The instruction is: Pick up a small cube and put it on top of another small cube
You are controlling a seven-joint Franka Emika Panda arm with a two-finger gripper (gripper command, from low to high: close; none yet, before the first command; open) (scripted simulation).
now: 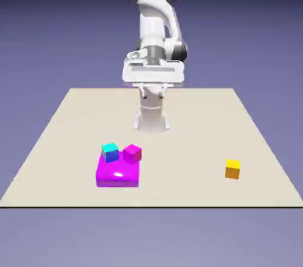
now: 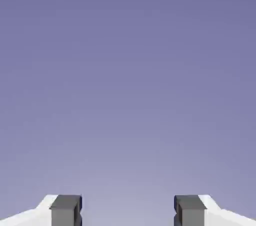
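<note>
Small cube (image 1: 109, 151): cyan, resting on the back left corner of a large magenta block (image 1: 118, 172), toward the exterior view's left.
Magenta cube (image 1: 132, 153): small, just beside the cyan one, on the same block.
Orange cube (image 1: 232, 169): alone on the surface (image 1: 177, 141), well apart to the exterior view's right.
Claw (image 2: 128, 212): fingers apart, nothing between them, only plain backdrop ahead.
Arm (image 1: 155, 35): folded high at the far edge.

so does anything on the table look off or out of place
Nothing spilled or damaged. The cyan cube and small magenta cube already sit on the big magenta block, and the magenta cube looks slightly turned. The orange cube stands alone.
</note>
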